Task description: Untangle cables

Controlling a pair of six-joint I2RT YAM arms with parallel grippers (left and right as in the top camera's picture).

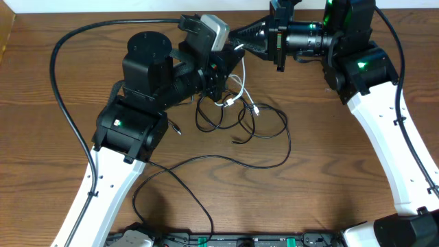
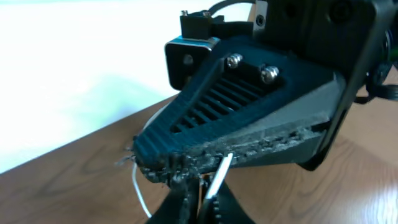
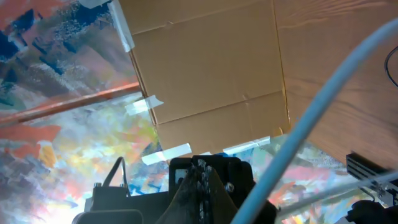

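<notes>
Cables (image 1: 259,127) sit tangled on the table (image 1: 343,185); at that tangle's far edge my left jaws and right jaws both pinch the white cable (image 1: 237,88), to draw it clear

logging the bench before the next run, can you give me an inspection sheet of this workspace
surface: brown wooden tabletop, no damage visible
job's things: thin black cords looped over each other mid-table; short thin white cord hanging from the grippers above the tangle
clutter: nothing seen
grippers: left gripper shut, apparently on the white cord; right gripper shut, tip against the same cord, hold unclear
cables: thick black arm cable arcs over the table's left side
surroundings: brown cardboard sheet and colourful painted panel, seen from the right wrist
</notes>
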